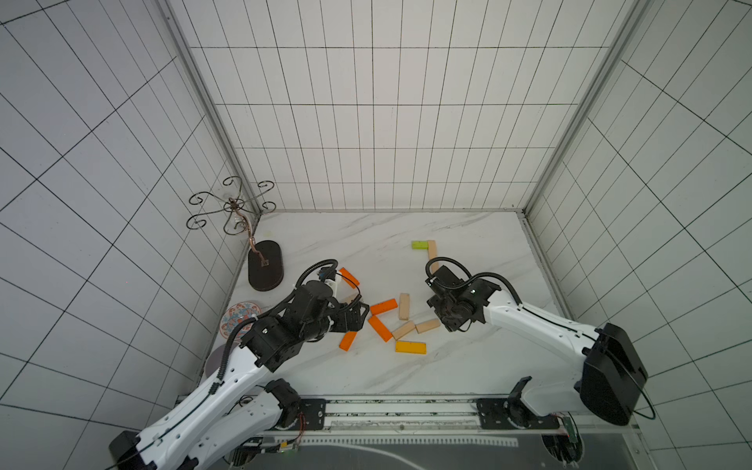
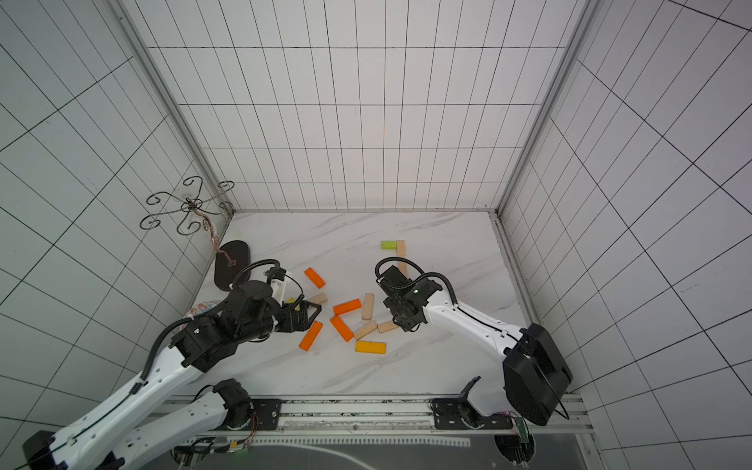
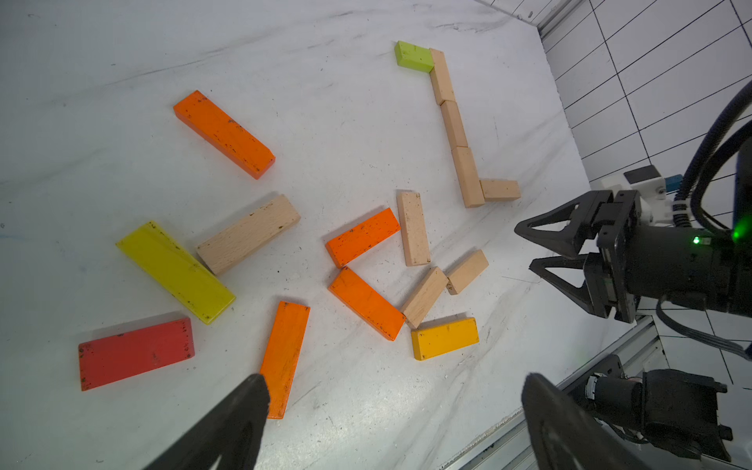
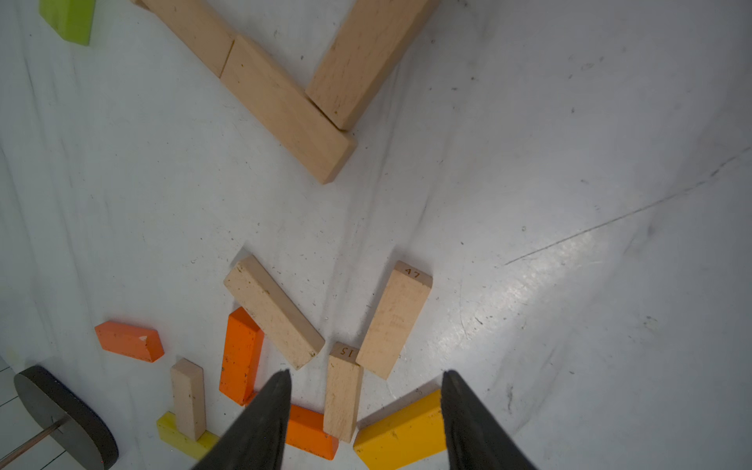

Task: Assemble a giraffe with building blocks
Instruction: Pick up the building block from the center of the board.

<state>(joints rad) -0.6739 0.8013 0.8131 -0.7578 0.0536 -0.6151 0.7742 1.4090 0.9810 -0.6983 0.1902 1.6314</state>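
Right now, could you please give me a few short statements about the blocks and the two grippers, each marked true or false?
1. The lime green block touches one end of the row of pale wooden blocks. True.
2. The right gripper is clamped on a block. False: its jaws stand apart with nothing between them.
3. The left gripper is open and empty. True.
4. The red block is stacked on the lemon-yellow block. False: it lies flat on the tabletop, apart from the lemon-yellow block.
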